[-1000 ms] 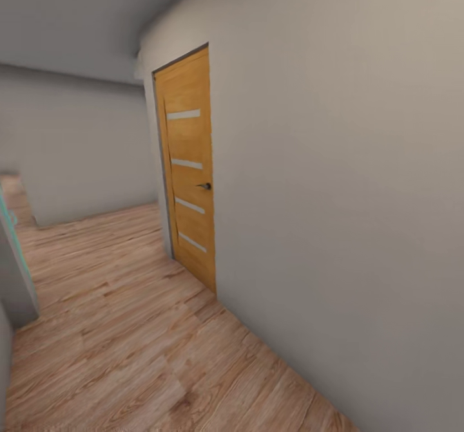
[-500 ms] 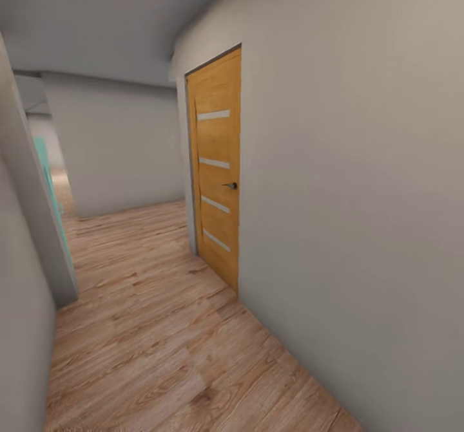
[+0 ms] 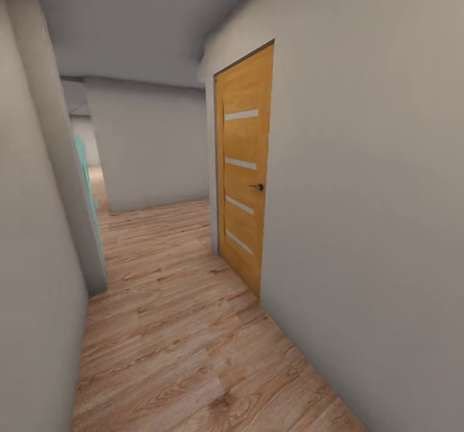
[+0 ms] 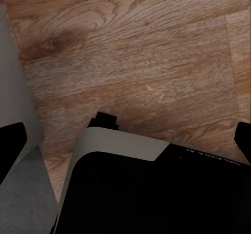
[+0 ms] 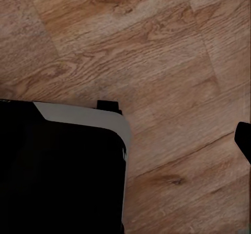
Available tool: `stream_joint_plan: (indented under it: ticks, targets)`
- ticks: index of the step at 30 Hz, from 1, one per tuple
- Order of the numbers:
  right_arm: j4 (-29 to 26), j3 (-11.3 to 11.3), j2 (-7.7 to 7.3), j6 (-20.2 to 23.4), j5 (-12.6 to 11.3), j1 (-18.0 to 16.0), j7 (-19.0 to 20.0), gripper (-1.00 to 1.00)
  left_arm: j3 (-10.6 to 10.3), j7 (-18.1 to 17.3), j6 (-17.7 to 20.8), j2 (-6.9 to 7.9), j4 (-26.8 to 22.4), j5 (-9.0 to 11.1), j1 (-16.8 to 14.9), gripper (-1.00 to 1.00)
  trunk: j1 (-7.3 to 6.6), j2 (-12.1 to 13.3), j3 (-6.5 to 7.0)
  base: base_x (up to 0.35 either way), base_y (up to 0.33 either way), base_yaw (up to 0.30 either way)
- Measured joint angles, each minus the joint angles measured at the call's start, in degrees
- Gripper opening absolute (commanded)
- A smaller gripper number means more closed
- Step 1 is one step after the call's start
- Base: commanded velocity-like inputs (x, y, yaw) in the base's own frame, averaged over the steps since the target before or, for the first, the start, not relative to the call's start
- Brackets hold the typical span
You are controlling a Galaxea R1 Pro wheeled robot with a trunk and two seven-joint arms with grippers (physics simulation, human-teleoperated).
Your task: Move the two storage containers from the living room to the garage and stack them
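Note:
The two storage containers are out of view. I am in a corridor with a light wood plank floor (image 3: 180, 329). A light wooden door (image 3: 243, 174) with four frosted strips stands shut in the wall on the right. My left gripper (image 4: 125, 140) is open, its dark fingertips (image 4: 11, 140) at both edges of the left wrist view, with nothing between them above the planks. My right gripper (image 5: 125, 140) hangs over the planks too, one fingertip (image 5: 243, 140) wide out at the edge, holding nothing.
A grey wall (image 3: 386, 226) runs close along the right. A grey wall corner (image 3: 61, 174) juts in on the left, with a teal panel (image 3: 84, 161) behind it. The corridor bends left ahead. My black-and-grey base (image 4: 157, 192) sits below both grippers.
The whole head view has swung, so the camera moved: the door sits further right in the picture and the left wall corner and ceiling lamp have shifted right too.

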Motion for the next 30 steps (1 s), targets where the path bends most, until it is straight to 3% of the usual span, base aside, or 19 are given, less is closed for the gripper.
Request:
stream_joint_plan:
  ticks: [12, 30]
  targets:
    - [0.0, 0.0, 0.03, -0.2, 0.2, 0.0, -0.1, 1.0, 0.0, 0.0, 0.0, 0.0, 0.0, 0.0, 0.0, 1.0, 0.0, 0.0, 0.0, 0.319, 0.0, 0.04]
    - [0.0, 0.2, 0.05, -0.2, 0.2, 0.0, -0.1, 1.0, 0.0, 0.0, 0.0, 0.09, 0.0, 0.1, 0.0, 1.0, 0.0, 0.0, 0.0, 0.322, 0.0, 0.256]
